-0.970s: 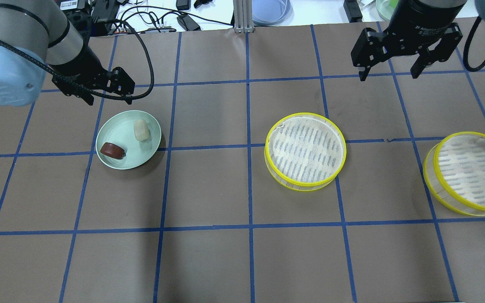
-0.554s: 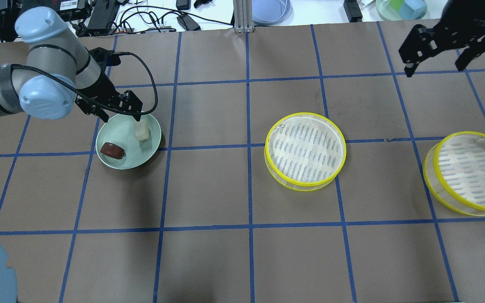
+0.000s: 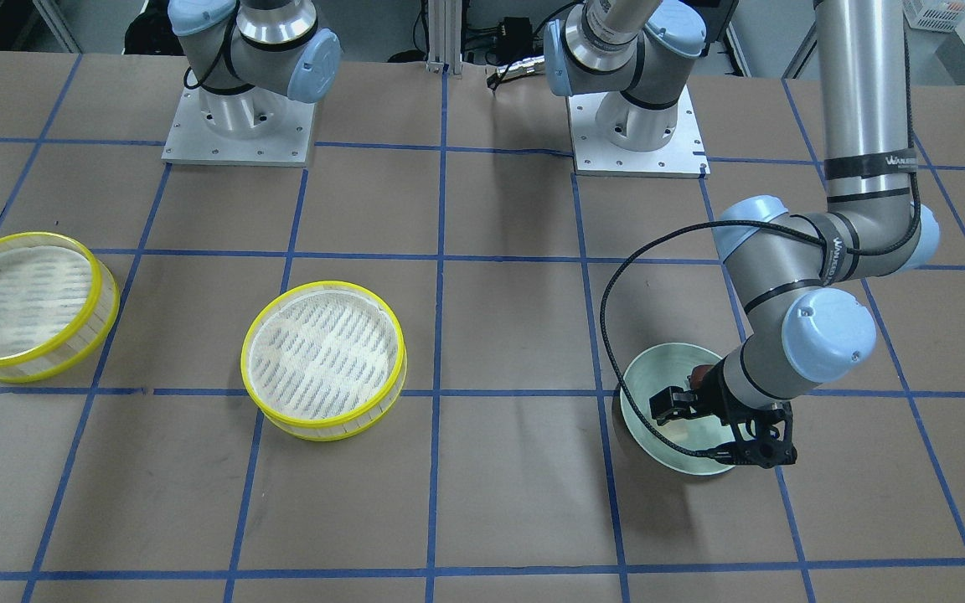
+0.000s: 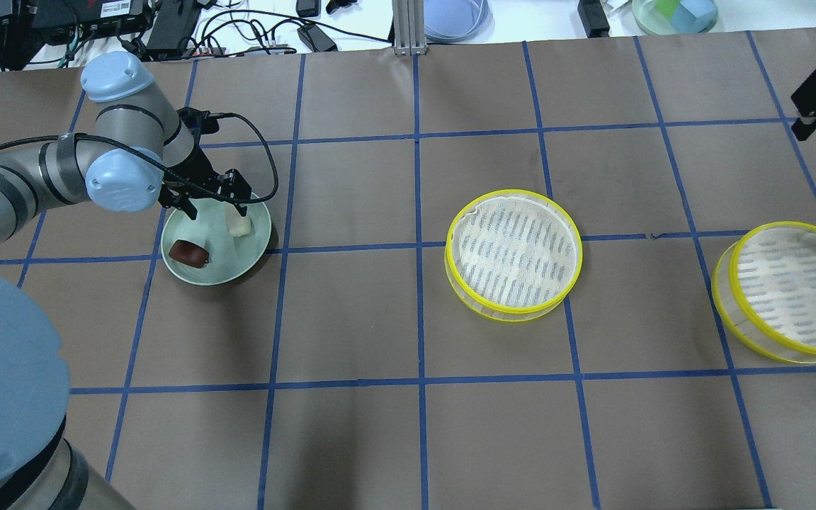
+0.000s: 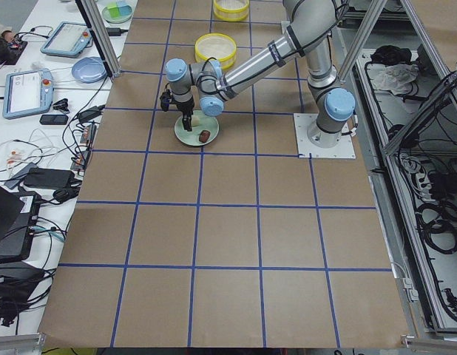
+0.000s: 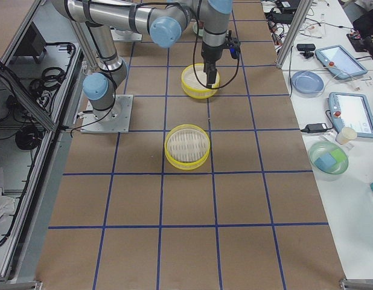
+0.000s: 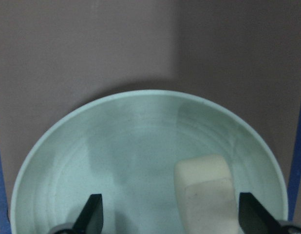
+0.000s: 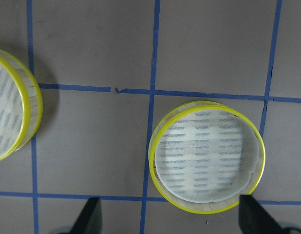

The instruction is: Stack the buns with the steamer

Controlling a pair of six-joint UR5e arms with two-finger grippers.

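**Left claw straddles the cream bun; nothing in the steamer yet**

The cream bun (image 4: 240,225) lies on the far side of the green plate (image 4: 220,263), and the dark brown bun (image 4: 189,253) sits on the same plate, apart from it, toward the near rim. The left claw (image 4: 215,210) is down inside the plate with its jaws apart and the cream bun between them. In the left wrist view the bun lies off-centre, just beside one finger, with a wide gap to the other. Nothing is clamped.

Both steamer trays stand bare on the counter (image 4: 351,319): the centre tray (image 4: 514,251) is well apart from the plate, and the end tray (image 4: 790,290) is farther out on the robot's right. The right claw (image 8: 171,219) is raised, its jaws spread and holding nothing, with a tray below it in its wrist view.

The step in hand looks like the first pick, taking the cream bun off the plate. The next move probably calls for closing gently on the bun. Because it is off-centre, one finger will meet it first and may nudge it across the smooth plate. After that comes a lift clear of the plate rim and a carry to a tray. The brown bun and the stacking of the trays remain undone.
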